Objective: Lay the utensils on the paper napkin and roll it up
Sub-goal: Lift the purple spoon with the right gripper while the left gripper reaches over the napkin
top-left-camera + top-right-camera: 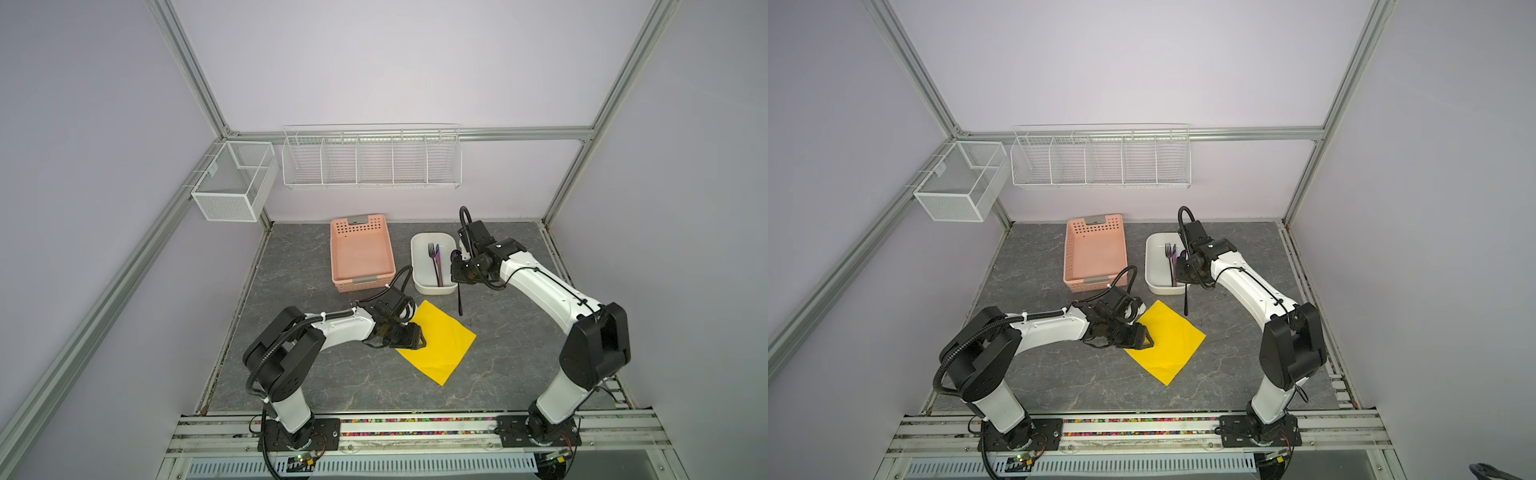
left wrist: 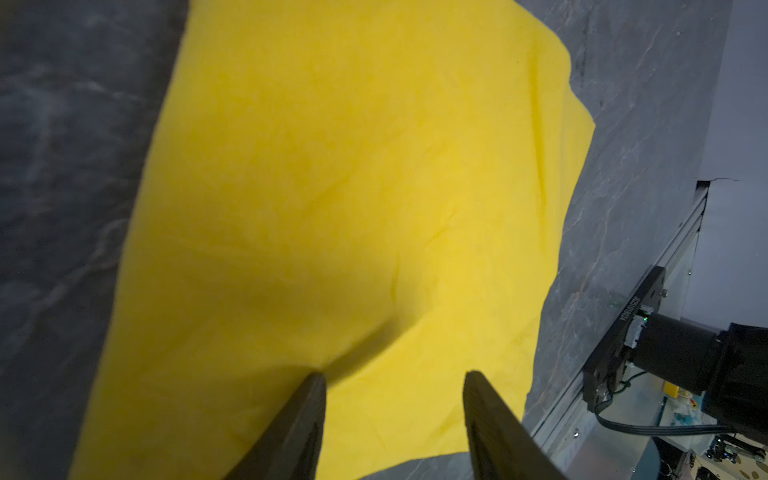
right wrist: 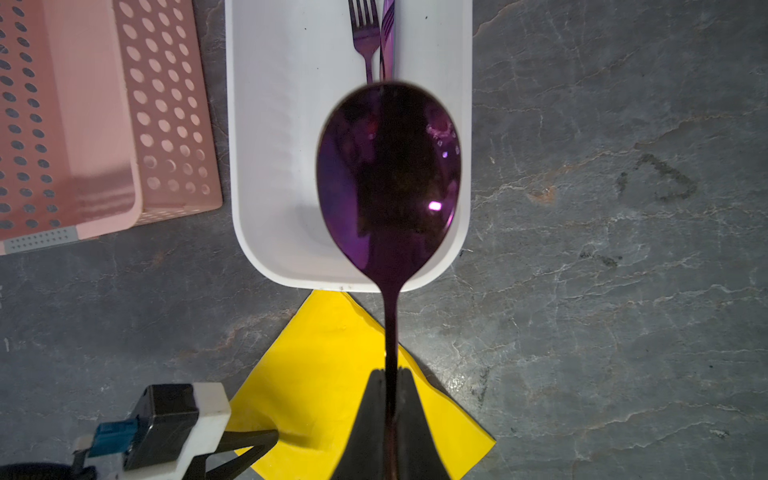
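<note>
At the bottom middle of the frame, the right tool [image 3: 390, 376] pinches the purple spoon [image 3: 388, 174] by its thin handle. A fork [image 3: 365, 33] lies in the white tub [image 3: 266, 124] at the top.

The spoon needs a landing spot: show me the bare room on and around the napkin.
Free: on the paper napkin, its middle and right half, and the table between it and the right arm. Crowded: the left gripper sits open over the napkin's left edge; the white tub and the spoon in the right gripper crowd its far corner.

White arm links [image 1: 536, 280], black joints [image 1: 598, 347], ribbed black cables [image 1: 266, 358], zip ties [image 1: 323, 317].
</note>
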You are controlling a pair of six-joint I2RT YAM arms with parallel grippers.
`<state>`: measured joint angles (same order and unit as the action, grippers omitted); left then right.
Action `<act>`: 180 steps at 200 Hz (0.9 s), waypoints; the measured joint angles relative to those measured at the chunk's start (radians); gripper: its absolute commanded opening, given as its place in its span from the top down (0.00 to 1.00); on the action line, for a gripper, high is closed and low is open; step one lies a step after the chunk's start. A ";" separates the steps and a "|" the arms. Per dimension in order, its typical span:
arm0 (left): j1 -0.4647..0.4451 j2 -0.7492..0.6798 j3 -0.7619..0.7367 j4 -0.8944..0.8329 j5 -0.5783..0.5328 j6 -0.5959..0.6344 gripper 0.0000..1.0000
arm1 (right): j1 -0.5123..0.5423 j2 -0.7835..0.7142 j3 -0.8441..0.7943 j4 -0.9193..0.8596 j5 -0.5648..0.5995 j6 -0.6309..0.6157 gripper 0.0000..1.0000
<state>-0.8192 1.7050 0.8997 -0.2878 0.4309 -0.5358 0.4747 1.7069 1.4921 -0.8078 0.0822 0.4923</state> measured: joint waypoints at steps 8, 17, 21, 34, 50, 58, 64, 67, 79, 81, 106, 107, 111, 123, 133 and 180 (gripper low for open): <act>0.000 -0.010 -0.007 -0.007 -0.005 0.004 0.45 | 0.006 0.000 0.000 0.000 0.000 0.003 0.93; 0.000 -0.019 -0.013 -0.018 -0.013 0.009 0.45 | 0.013 0.000 0.000 0.000 0.000 0.006 0.93; 0.000 -0.023 -0.015 -0.023 -0.018 0.011 0.45 | 0.016 0.000 0.000 0.000 0.000 0.006 0.93; 0.000 -0.034 -0.019 -0.043 -0.033 0.019 0.45 | 0.026 -0.002 0.000 0.000 0.000 0.010 0.93; 0.000 -0.045 -0.023 -0.065 -0.054 0.027 0.45 | 0.036 -0.002 0.000 0.000 0.002 0.013 0.93; 0.000 -0.050 -0.023 -0.077 -0.067 0.033 0.44 | 0.040 -0.003 0.000 0.000 0.004 0.015 0.93; 0.000 -0.053 -0.023 -0.085 -0.074 0.037 0.44 | 0.043 -0.003 0.000 0.000 0.005 0.017 0.93; 0.000 -0.054 -0.023 -0.089 -0.077 0.039 0.44 | 0.045 -0.003 0.000 0.000 0.005 0.018 0.93; 0.000 -0.058 -0.023 -0.098 -0.091 0.046 0.44 | 0.051 -0.005 0.000 -0.001 0.008 0.021 0.93; 0.000 -0.058 -0.023 -0.099 -0.092 0.047 0.44 | 0.052 -0.005 0.000 -0.001 0.008 0.022 0.93; 0.001 -0.060 -0.023 -0.106 -0.102 0.056 0.44 | 0.065 -0.009 0.000 -0.002 0.008 0.029 0.93; 0.001 -0.060 -0.023 -0.106 -0.102 0.057 0.44 | 0.065 -0.009 0.000 -0.002 0.008 0.029 0.93; 0.001 -0.061 -0.023 -0.106 -0.102 0.059 0.44 | 0.067 -0.009 0.000 -0.002 0.008 0.029 0.93; 0.001 -0.062 -0.023 -0.108 -0.106 0.063 0.43 | 0.071 -0.009 0.000 -0.002 0.010 0.032 0.93; 0.001 -0.064 -0.023 -0.111 -0.114 0.066 0.42 | 0.075 -0.009 0.000 -0.003 0.011 0.033 0.93; 0.019 -0.069 -0.023 -0.119 -0.125 0.075 0.41 | 0.093 -0.009 0.000 -0.003 0.023 0.040 0.93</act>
<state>-0.8005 1.6360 0.8768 -0.4065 0.3061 -0.4606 0.5682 1.6978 1.4921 -0.8112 0.1051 0.5320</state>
